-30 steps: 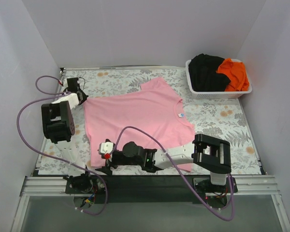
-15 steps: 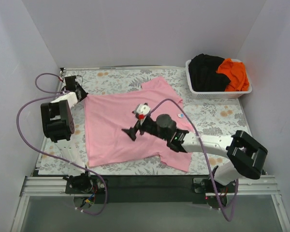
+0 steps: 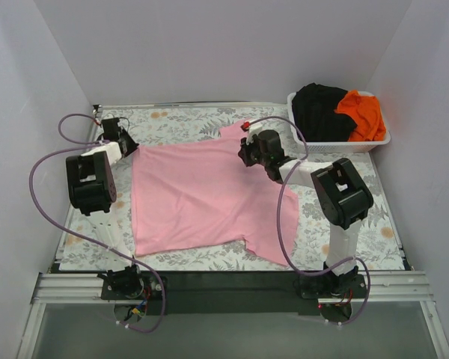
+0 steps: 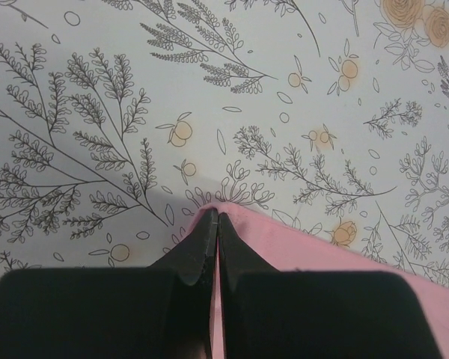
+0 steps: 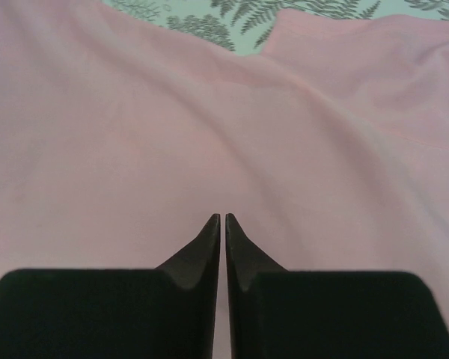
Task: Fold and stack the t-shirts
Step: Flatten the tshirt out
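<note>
The light pink t-shirt (image 3: 194, 194) lies spread flat on the floral table cover. My left gripper (image 3: 127, 147) is shut on its far left corner, and in the left wrist view pink cloth (image 4: 322, 254) wraps round the closed tips of that gripper (image 4: 213, 217). My right gripper (image 3: 245, 155) moves above the shirt's far right part, beside the far sleeve. In the right wrist view that gripper (image 5: 223, 218) has its jaws shut, tips above the pink cloth (image 5: 209, 112), a thin pink line between them. The black t-shirt (image 3: 318, 108) and the orange t-shirt (image 3: 363, 112) lie in the basket.
A white lattice basket (image 3: 337, 146) stands at the far right corner. White walls close in the table on the left, back and right. The right arm reaches across the shirt's right side. Purple cables loop off both arms.
My right arm swung from the shirt's near left edge, across its middle, to the far right shoulder area, and its gripper went from open to shut. The left gripper kept its hold on the corner.
</note>
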You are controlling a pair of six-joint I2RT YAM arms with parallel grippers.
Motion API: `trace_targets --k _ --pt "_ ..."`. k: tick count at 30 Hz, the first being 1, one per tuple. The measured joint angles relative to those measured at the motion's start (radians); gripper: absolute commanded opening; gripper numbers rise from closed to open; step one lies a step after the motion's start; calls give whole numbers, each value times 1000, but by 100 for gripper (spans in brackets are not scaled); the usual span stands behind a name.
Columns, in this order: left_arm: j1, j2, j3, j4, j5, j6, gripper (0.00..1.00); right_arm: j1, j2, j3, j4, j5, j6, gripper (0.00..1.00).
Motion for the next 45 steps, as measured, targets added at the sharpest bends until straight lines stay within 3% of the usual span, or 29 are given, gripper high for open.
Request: trace_targets --k 8,18,35,45 --pt "0 38 48 10 37 -1 0 -112 56 82 -48 -18 31 1" --pt "-14 67 82 22 66 0 0 -144 182 198 -227 40 34 1" --pt "-94 111 142 25 66 11 0 -241 206 274 -350 63 68 1" --pt "-113 208 290 -4 48 18 0 -262 259 370 -399 60 63 1"
